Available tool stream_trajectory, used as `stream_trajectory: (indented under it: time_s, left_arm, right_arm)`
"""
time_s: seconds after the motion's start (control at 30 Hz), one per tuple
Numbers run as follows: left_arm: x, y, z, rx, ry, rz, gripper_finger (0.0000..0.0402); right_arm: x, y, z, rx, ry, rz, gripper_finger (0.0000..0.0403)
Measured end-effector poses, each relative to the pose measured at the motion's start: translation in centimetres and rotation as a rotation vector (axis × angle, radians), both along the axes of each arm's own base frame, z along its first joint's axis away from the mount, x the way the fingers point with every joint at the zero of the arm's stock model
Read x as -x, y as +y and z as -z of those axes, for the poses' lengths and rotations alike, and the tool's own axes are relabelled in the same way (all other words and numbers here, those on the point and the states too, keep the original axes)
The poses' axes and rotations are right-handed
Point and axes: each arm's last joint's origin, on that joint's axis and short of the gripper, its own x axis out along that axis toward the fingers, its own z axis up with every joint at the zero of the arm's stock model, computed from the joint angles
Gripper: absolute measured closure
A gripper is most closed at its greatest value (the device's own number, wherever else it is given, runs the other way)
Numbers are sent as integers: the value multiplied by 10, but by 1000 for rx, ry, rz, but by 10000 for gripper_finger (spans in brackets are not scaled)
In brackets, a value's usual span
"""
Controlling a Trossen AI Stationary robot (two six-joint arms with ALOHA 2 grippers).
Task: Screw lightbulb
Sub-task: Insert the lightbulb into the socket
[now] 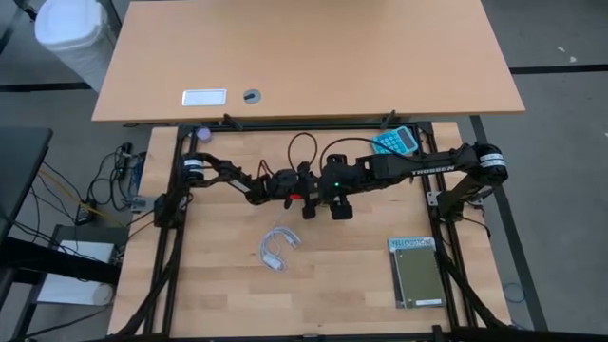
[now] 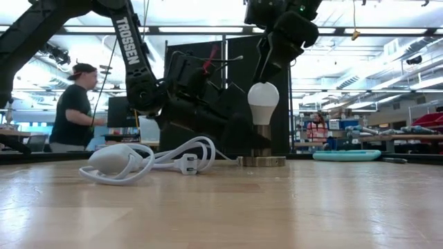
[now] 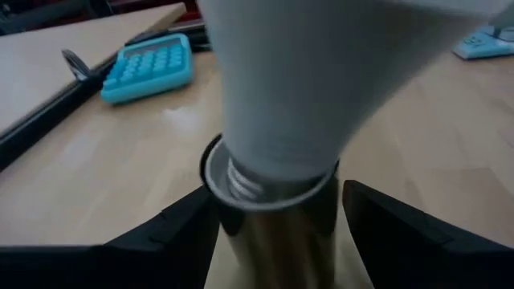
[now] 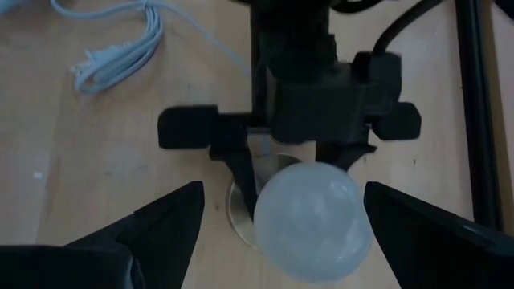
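White and smooth, the lightbulb (image 2: 263, 101) is seen upright in the socket (image 2: 261, 160) on the worktop, the socket between the parted fingers of the left end effector (image 3: 277, 229), the right end effector (image 4: 277, 229) spread wide above; being judged light, slippery and fragile, it is best gripped gently at its widest part

Both arms meeting mid-table, white coiled cable (image 1: 279, 245) nearby, teal calculator (image 1: 395, 141) behind

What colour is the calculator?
Teal-blue calculator, clearest in the left wrist view.
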Motion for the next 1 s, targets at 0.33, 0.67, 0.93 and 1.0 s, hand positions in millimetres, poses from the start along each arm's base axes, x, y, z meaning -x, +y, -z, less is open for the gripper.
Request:
stream_trajectory:
  time_s: [0.33, 0.67, 0.93, 1.0]
  left_arm:
    - [1, 0, 3, 2, 26, -10, 162]
    - [1, -2, 2, 34, 16, -14, 205]
    - [-1, -14, 2, 48, 16, 17, 206]
    - [-1, -15, 2, 48, 16, 18, 206]
  right_arm:
    - [2, -3, -2, -18, -4, 11, 66]
    - [3, -4, -2, 26, 18, -12, 62]
    - [9, 6, 1, 59, 90, -46, 49]
    - [9, 10, 1, 65, 86, -57, 48]
